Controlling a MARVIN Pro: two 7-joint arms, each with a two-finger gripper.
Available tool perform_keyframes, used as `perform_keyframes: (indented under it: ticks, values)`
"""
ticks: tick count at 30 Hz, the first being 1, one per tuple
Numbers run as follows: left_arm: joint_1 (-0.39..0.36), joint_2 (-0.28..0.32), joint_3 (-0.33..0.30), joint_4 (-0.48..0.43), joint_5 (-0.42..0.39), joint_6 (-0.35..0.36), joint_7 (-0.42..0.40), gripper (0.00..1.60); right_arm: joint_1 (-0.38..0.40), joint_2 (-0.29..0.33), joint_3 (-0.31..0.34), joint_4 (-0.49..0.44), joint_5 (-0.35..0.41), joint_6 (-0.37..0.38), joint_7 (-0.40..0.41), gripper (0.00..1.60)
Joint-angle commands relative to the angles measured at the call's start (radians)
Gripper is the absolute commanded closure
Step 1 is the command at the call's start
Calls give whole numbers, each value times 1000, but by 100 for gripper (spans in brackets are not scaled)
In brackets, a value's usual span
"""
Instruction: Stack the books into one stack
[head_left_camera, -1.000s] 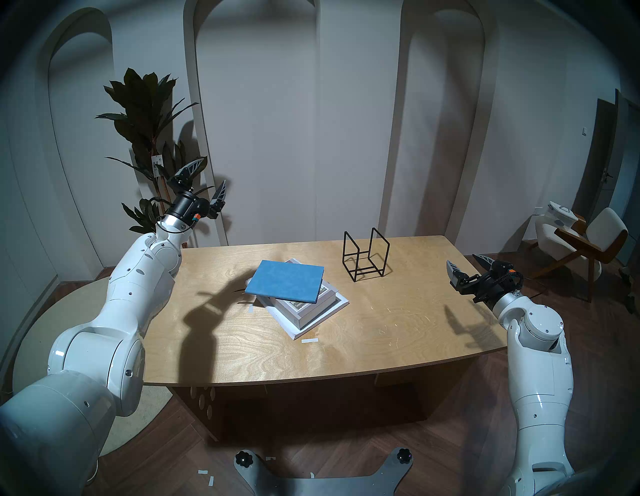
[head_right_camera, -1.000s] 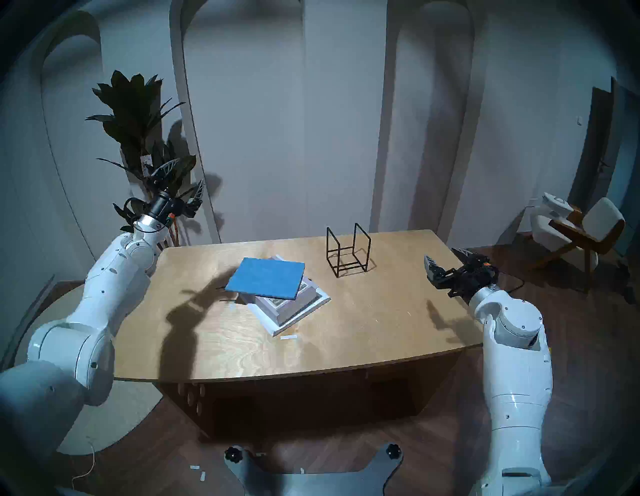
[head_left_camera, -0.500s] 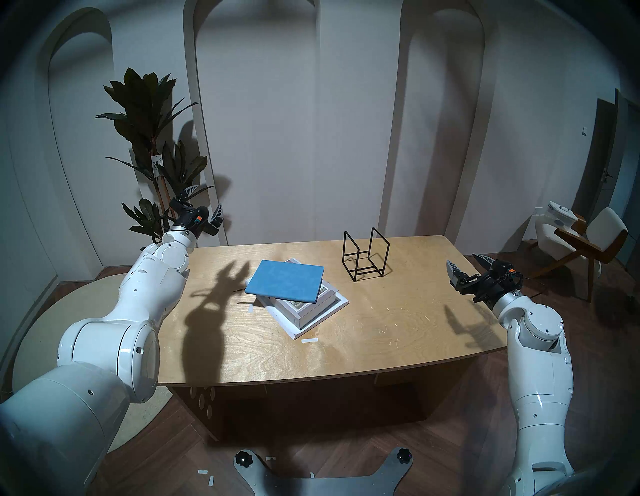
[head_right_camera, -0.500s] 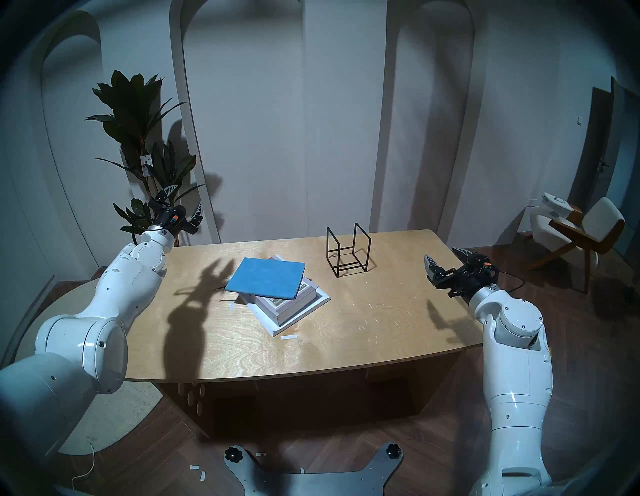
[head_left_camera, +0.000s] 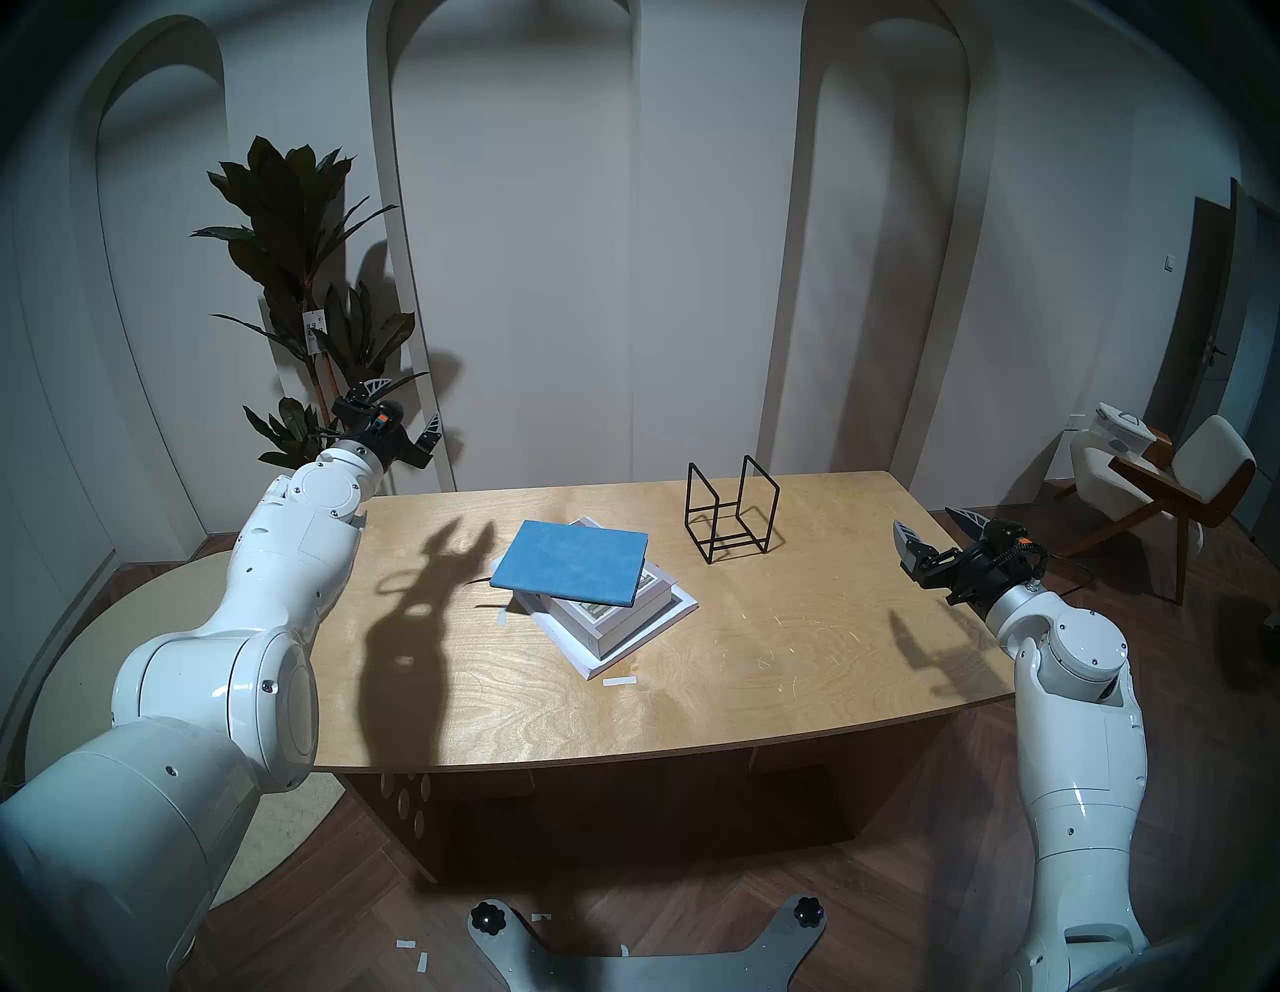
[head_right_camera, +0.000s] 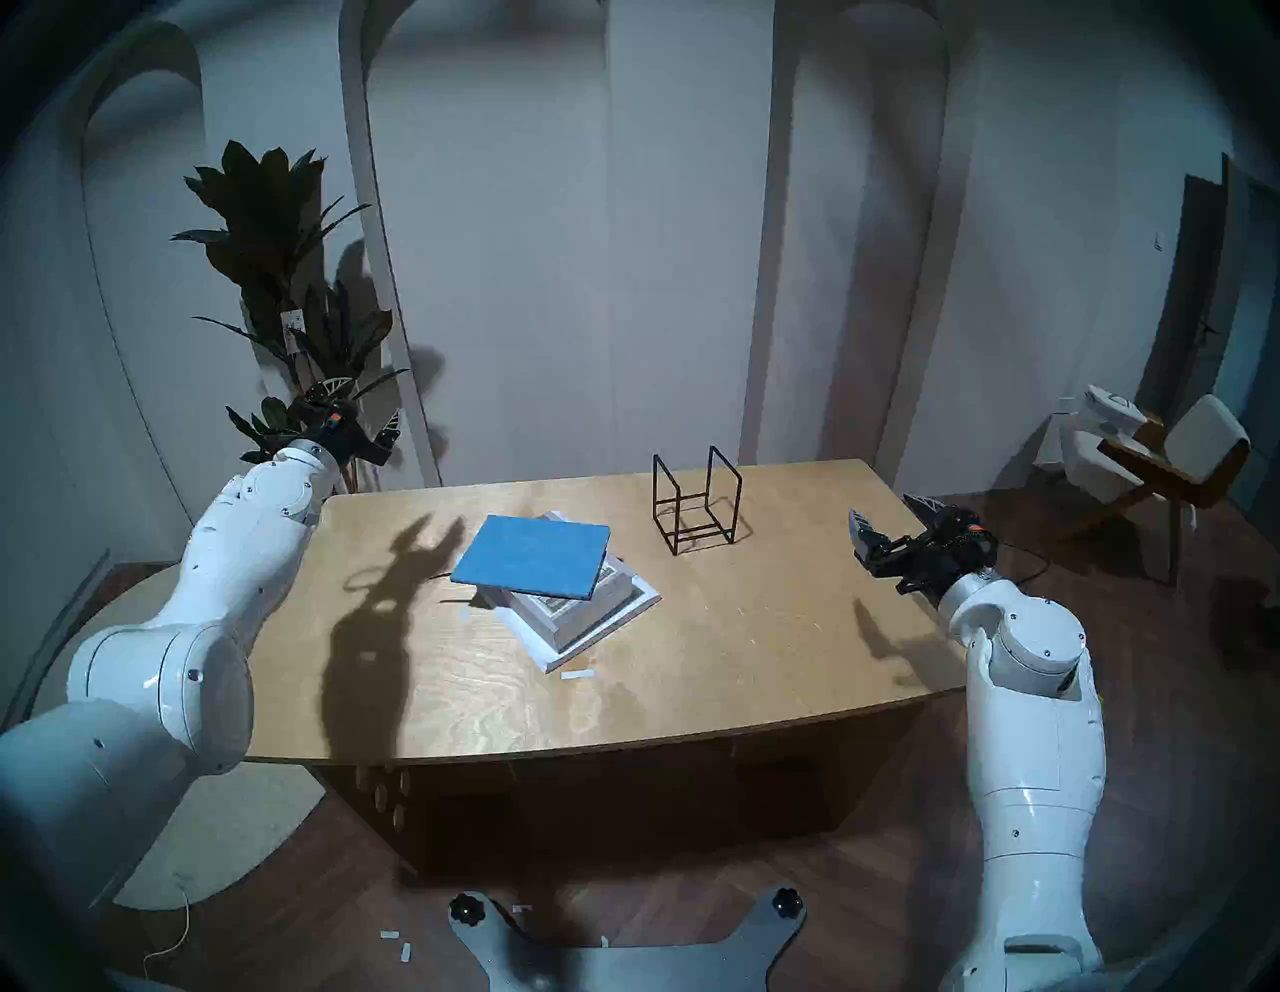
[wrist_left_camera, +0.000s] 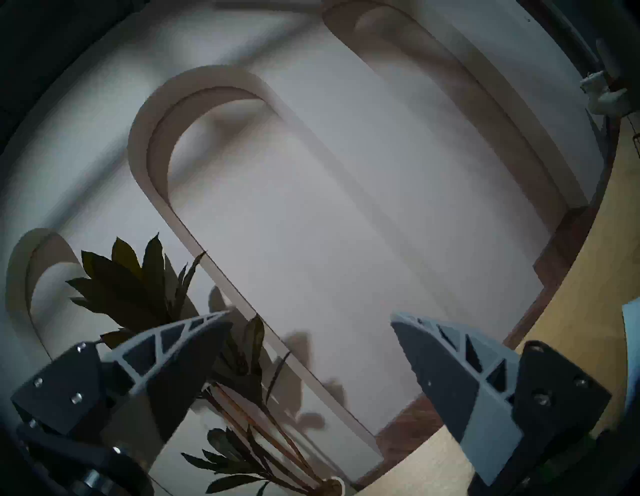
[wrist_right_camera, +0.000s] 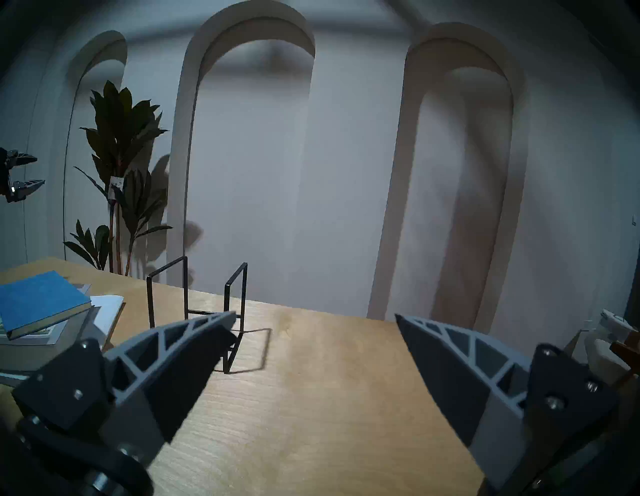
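**Both arms raised clear of the finished pile**

My left arm reaches out past the far-left corner of the counter (head_left_camera: 692, 665), forearm angled up and away, wrist roughly level. My left gripper (head_left_camera: 405, 409) points toward the wall beside the potted plant (head_left_camera: 291, 228); its fingers (wrist_left_camera: 180, 350) stand spread wide with nothing between them — in the left wrist view only wall and leaves show in the gap.

My right arm rises at the counter's right edge, elbow bent, wrist level. My right gripper (head_left_camera: 935, 530) hangs above that edge and points across the room; its fingers (wrist_right_camera: 180, 350) are likewise spread and empty.

The stack (head_left_camera: 596, 596) lies near the counter's middle, well apart from both grippers. The wide white book (head_left_camera: 675, 609) lies lowest, the thick white-grey book (head_left_camera: 623, 620) on it, and the blue book (head_left_camera: 571, 561) topmost, turned askew so that its left corner overhangs. The black wire rack (head_left_camera: 731, 516) stands upright just to the right of the pile — empty, not touching it.
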Motion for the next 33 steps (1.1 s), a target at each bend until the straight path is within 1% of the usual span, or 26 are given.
perform_keyframes:
  ticks: [1, 4, 9, 15, 17, 18, 20, 21, 23, 26, 27, 28, 30, 31, 33]
  values:
    - [13, 11, -28, -102, -49, 62, -111, 0, 7, 1, 0, -26, 2, -8, 1, 0]
    - [35, 13, -40, -146, -69, 106, -168, 0, 7, 1, 0, -27, 2, -9, 1, 0]
    - [65, 9, -55, -210, -95, 158, -240, 0, 6, 0, 0, -28, 2, -9, 1, 0]
    - [112, 1, -65, -286, -109, 229, -293, 0, 5, 0, 0, -30, 2, -9, 1, 0]
    - [133, -1, -65, -322, -102, 245, -284, 0, 5, 0, 0, -30, 2, -9, 0, 0]
    - [133, -2, -64, -323, -101, 247, -281, 0, 5, 0, 0, -30, 2, -9, 0, 0]
    - [141, -8, -65, -341, -89, 273, -256, 0, 4, 0, 0, -31, 2, -9, 0, 0]
    - [151, -14, -72, -360, -93, 302, -255, 0, 4, -1, 0, -31, 2, -9, 0, 0]
    - [171, -23, -78, -392, -89, 331, -234, 0, 4, -1, 0, -32, 2, -9, 0, 0]
    - [178, -27, -76, -402, -84, 343, -225, 0, 4, -1, 0, -32, 2, -9, 0, 0]
    - [197, -36, -81, -431, -83, 363, -207, 0, 4, -1, 0, -33, 2, -9, 0, 0]
    - [207, -39, -80, -449, -80, 367, -201, 0, 3, -1, 0, -33, 2, -9, -1, 0]
    - [215, -45, -83, -460, -80, 371, -188, 0, 3, -1, 0, -33, 2, -9, -1, 0]
    - [233, -53, -85, -490, -65, 382, -152, 0, 3, -1, 0, -33, 2, -8, -1, 0]
    - [247, -58, -87, -515, -60, 399, -146, 0, 3, -1, 0, -33, 2, -8, -1, 0]
